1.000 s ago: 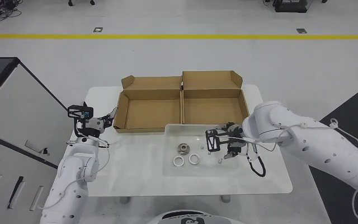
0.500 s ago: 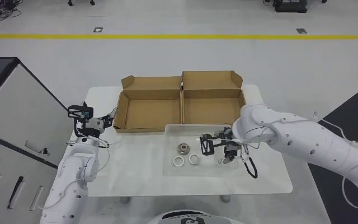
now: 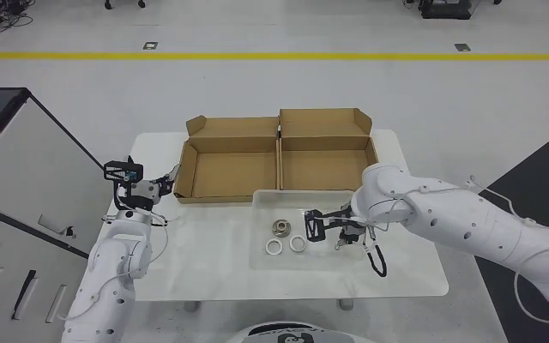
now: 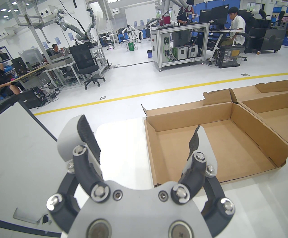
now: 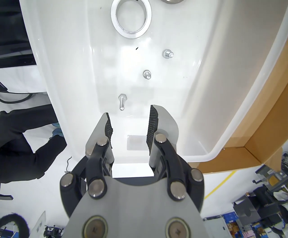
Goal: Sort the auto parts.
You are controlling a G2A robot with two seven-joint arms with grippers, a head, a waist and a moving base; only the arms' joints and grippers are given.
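Bright, even overhead light; round ceiling lamps (image 4: pixel 9 4) glow in left wrist view. Soft pale glare patches on glossy white plastic tray (image 5: pixel 74 67). Faint shade inside open brown cardboard boxes (image 3: pixel 227 176) along walls. Wide-angle bending bows tray rim in right wrist view.

White table (image 3: pixel 214 257) w/ rounded corners on pale grey floor (image 3: pixel 343 86); yellow line (image 3: pixel 257 56) crosses floor beyond it, small square floor plate (image 3: pixel 151 45) past that. White panel (image 3: pixel 43 171) w/ dark edge near table's left side. Bkgd: black office chair (image 4: pixel 87 63), alu-frame workstation (image 4: pixel 180 47), green bin (image 4: pixel 131 46).
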